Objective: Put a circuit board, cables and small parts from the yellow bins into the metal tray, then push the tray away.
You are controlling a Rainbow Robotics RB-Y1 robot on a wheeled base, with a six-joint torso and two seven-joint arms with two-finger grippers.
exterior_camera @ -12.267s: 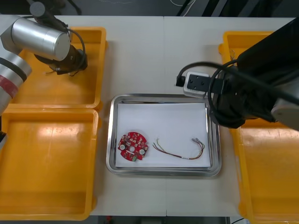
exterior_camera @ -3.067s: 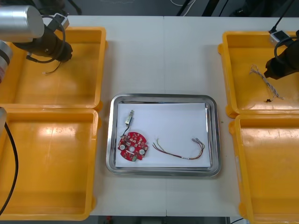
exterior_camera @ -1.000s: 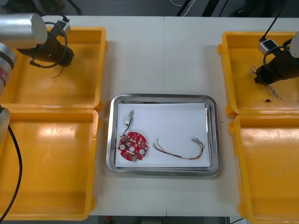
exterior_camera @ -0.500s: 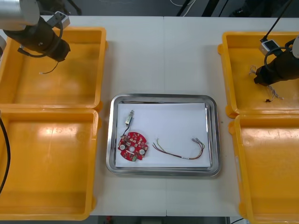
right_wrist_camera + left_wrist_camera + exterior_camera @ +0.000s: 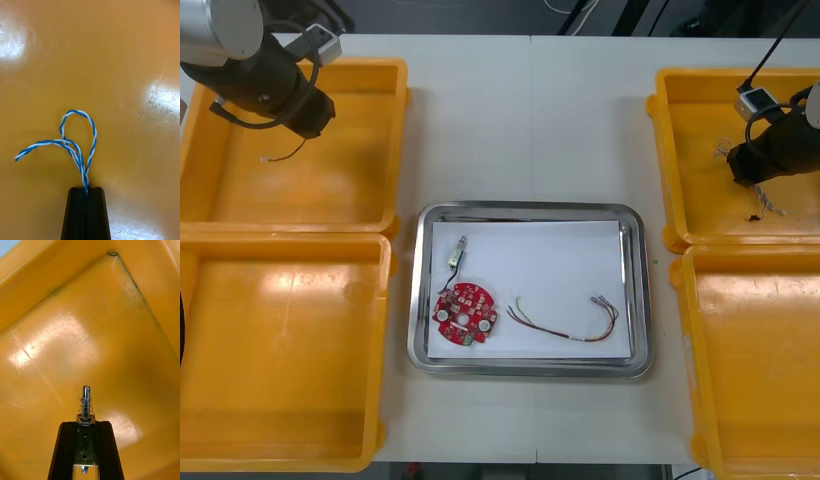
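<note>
Left pincer (image 5: 86, 424), part (image 5: 86, 402); right pincer (image 5: 86, 189), cable (image 5: 94, 138)

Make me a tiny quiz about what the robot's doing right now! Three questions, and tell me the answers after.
1. True or false: the right gripper is shut on a blue and white cable.
2. What does the left gripper hold? A) a small metal part B) a black cable C) nothing
3. How many things lie in the metal tray?
Key: 1 true; 2 A; 3 three.
</note>
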